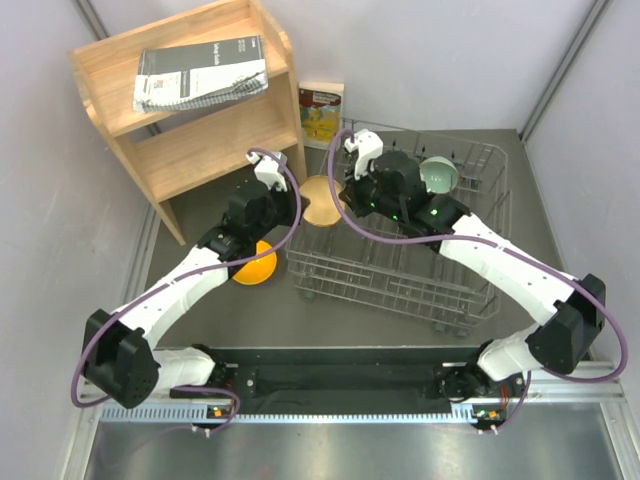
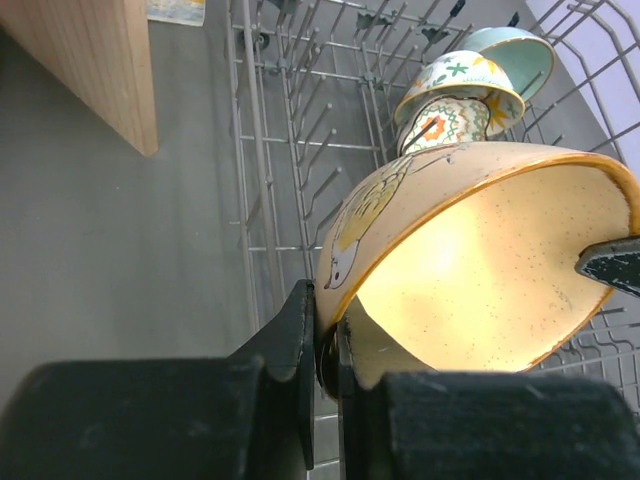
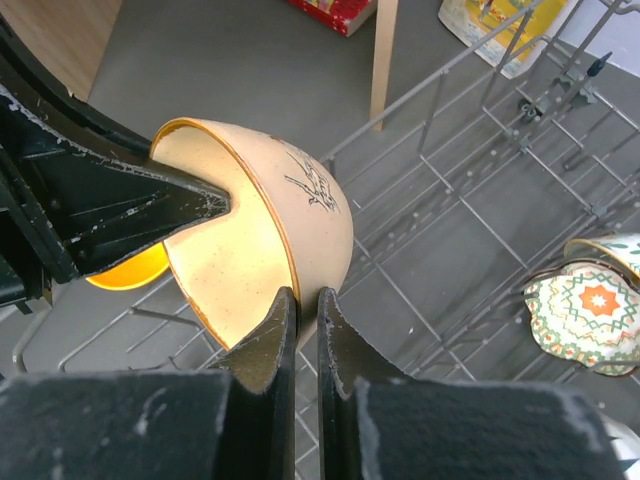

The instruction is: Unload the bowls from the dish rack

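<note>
The tan-peach bowl (image 1: 320, 200) hangs over the left edge of the grey wire dish rack (image 1: 400, 270), held by both arms. My left gripper (image 2: 325, 335) is shut on its near rim, and the bowl (image 2: 480, 270) fills the left wrist view. My right gripper (image 3: 305, 315) is shut on the opposite rim of the bowl (image 3: 270, 230). The floral cream bowl (image 2: 455, 80) and the teal-green bowl (image 2: 515, 50) sit among the rack's tines. The orange-yellow bowl (image 1: 255, 265) lies on the table left of the rack. The white striped bowl is partly in view.
A wooden shelf (image 1: 190, 100) with a spiral booklet (image 1: 200, 70) stands at the back left. A small book (image 1: 320, 112) leans behind the rack. Grey walls close in on both sides. The rack's upright tines (image 3: 450, 230) lie under the right gripper.
</note>
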`<state>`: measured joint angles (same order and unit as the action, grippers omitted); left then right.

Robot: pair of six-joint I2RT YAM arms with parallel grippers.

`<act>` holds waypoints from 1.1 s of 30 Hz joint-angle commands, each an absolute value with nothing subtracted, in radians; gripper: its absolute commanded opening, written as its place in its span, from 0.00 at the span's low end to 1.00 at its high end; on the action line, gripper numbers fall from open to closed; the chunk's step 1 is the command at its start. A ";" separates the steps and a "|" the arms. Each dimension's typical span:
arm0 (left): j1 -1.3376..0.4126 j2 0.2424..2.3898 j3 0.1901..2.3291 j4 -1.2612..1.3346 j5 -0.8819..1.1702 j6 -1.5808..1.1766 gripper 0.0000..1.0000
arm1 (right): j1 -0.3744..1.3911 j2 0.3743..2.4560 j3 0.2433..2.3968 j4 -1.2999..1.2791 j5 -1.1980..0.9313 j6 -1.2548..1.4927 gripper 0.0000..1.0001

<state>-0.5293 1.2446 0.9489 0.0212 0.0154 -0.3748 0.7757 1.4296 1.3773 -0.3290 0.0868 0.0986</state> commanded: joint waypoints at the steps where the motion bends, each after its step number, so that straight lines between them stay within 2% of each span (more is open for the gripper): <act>1: -0.555 1.230 0.979 0.081 0.058 -0.351 0.00 | 0.773 1.373 1.382 -0.198 0.071 0.109 0.00; 4: -0.555 1.204 0.966 0.100 0.014 -0.353 0.00 | 0.773 1.362 1.371 -0.196 0.075 0.115 0.02; 5: -0.557 1.187 0.963 0.110 0.009 -0.351 0.00 | 0.773 1.358 1.368 -0.196 0.080 0.118 0.19; 6: -0.555 1.177 0.965 0.117 -0.036 -0.348 0.00 | 0.775 1.353 1.367 -0.199 0.080 0.117 0.30; 8: -0.555 1.158 0.977 0.095 -0.109 -0.339 0.00 | 0.775 1.344 1.362 -0.212 0.080 0.121 0.46; 11: -0.555 1.147 1.031 0.037 -0.239 -0.307 0.00 | 0.773 1.316 1.344 -0.222 0.071 0.121 0.62; 14: -0.548 1.134 1.084 -0.066 -0.365 -0.292 0.00 | 0.772 1.266 1.310 -0.224 0.086 0.120 0.60; 21: -0.454 1.086 1.052 -0.186 -0.455 -0.328 0.00 | 0.735 1.174 1.263 -0.270 0.256 0.123 0.59; 26: -0.390 1.083 0.962 -0.225 -0.411 -0.382 0.00 | 0.677 1.137 1.195 -0.273 0.264 0.130 0.54; 33: -0.299 1.178 0.934 -0.399 -0.358 -0.534 0.00 | 0.620 1.114 1.134 -0.262 0.258 0.150 0.54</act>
<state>-0.3511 1.1328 0.9199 -0.3450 -0.3843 -0.4156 0.6422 1.1500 1.1568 -0.2855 0.2432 0.1318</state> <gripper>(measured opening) 0.097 0.541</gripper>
